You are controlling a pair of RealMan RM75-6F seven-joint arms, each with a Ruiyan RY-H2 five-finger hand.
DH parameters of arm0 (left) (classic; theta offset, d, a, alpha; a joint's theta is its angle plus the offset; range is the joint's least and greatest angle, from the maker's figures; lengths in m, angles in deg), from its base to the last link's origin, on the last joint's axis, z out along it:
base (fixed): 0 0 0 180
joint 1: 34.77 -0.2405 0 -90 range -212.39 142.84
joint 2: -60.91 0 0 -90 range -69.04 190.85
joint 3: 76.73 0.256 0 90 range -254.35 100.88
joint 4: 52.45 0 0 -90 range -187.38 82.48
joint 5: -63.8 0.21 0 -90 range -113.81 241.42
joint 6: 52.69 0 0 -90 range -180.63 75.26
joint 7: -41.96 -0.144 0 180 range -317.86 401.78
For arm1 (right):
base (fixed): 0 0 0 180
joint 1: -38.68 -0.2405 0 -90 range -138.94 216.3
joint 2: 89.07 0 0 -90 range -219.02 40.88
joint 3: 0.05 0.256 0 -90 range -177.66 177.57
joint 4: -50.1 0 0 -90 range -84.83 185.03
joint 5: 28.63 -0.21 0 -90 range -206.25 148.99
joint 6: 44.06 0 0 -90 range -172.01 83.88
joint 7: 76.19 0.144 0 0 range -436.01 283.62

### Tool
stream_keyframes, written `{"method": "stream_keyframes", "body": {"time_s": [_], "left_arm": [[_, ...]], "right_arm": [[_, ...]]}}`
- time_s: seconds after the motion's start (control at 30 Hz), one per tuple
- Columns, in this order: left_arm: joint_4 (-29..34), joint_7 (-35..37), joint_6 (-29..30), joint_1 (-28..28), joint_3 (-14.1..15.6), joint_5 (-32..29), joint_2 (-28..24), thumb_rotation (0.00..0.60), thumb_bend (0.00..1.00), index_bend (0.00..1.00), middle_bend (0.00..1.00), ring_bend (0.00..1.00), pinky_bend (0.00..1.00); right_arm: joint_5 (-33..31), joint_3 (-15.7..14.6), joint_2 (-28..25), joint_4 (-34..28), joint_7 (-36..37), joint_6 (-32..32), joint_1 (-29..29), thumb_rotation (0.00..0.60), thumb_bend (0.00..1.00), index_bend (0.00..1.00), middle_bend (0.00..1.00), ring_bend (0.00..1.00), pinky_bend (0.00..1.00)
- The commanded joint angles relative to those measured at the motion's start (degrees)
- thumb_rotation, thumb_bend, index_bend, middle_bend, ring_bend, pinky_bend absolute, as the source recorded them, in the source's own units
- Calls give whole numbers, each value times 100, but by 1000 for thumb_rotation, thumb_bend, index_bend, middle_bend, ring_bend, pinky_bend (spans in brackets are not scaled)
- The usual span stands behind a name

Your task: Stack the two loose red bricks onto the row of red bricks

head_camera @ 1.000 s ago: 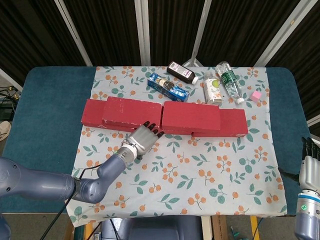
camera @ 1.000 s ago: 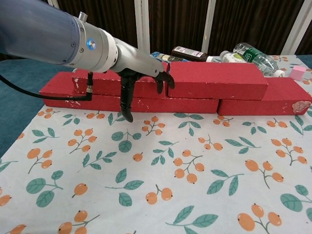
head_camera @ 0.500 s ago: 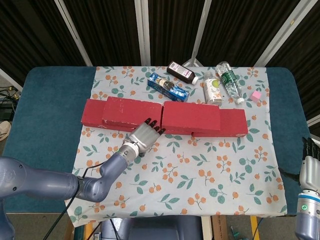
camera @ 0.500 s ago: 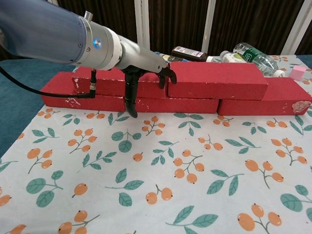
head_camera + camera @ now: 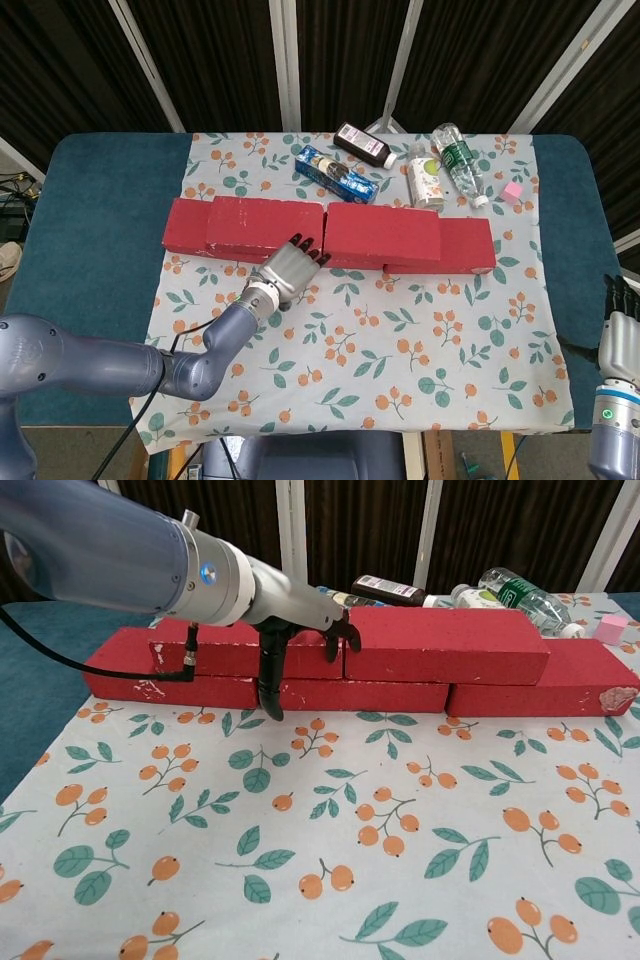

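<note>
Left hand (image 5: 290,640) is pressed open against the upper left brick (image 5: 265,222) at frame centre, apparently squaring it on the row (image 5: 520,695); nothing is gripped.

Blue-grey arm casings, a black cable, silver-backed left hand (image 5: 286,272) with black fingertips; right hand (image 5: 620,330) above a green-lit wrist.

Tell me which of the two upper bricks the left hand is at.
The upper left brick: the left hand sits at its right end, fingers over its front face. The upper right brick has no hand on it.
</note>
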State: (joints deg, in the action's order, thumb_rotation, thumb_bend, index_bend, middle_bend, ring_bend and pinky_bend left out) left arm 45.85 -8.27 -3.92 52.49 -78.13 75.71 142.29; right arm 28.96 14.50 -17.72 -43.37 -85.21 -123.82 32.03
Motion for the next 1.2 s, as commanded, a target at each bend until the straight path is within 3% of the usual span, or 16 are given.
{"method": "stream_keyframes", "body": {"time_s": [0.03,0.33,0.57,0.67,0.83,0.97,1.13,1.2], "left_arm": [[30,-8,2,10,21,-3,-22,600,0,9,159,0,56],[446,137,198,-91,29,265,-435,600,0,20,167,0,51],[1045,818,593,-655,-65,1074,-1115,600,0,23,137,0,37],[1422,1271,897,-1167,26,1753,-1560,600,0,30,130,0,37],[1943,1895,1972,-2417,611,3298,-2207,600,0,36,117,0,39],[2060,2250,3035,-3445,1168,4283,-2434,600,0,54,110,0,56],[1524,2798,4359,-4943,1814,5241,-2227,600,0,80,99,0,61],[1163,3048,4652,-5382,1832,5416,-2029,600,0,86,98,0,61]], "right_arm": [[1,3,2,2,0,-5,-1,600,0,0,0,0,0],[21,5,-2,-7,12,-26,4,600,0,0,0,0,0],[46,-13,-8,-27,18,-17,5,600,0,0,0,0,0],[59,-28,-23,-35,26,8,5,600,0,0,0,0,0],[231,-145,-130,-3,21,141,-20,600,0,0,0,0,0],[526,-298,-207,120,40,278,-70,600,0,0,0,0,0],[1011,-483,-191,402,177,357,-141,600,0,0,0,0,0],[1131,-520,-176,493,251,351,-148,600,0,0,0,0,0]]}}
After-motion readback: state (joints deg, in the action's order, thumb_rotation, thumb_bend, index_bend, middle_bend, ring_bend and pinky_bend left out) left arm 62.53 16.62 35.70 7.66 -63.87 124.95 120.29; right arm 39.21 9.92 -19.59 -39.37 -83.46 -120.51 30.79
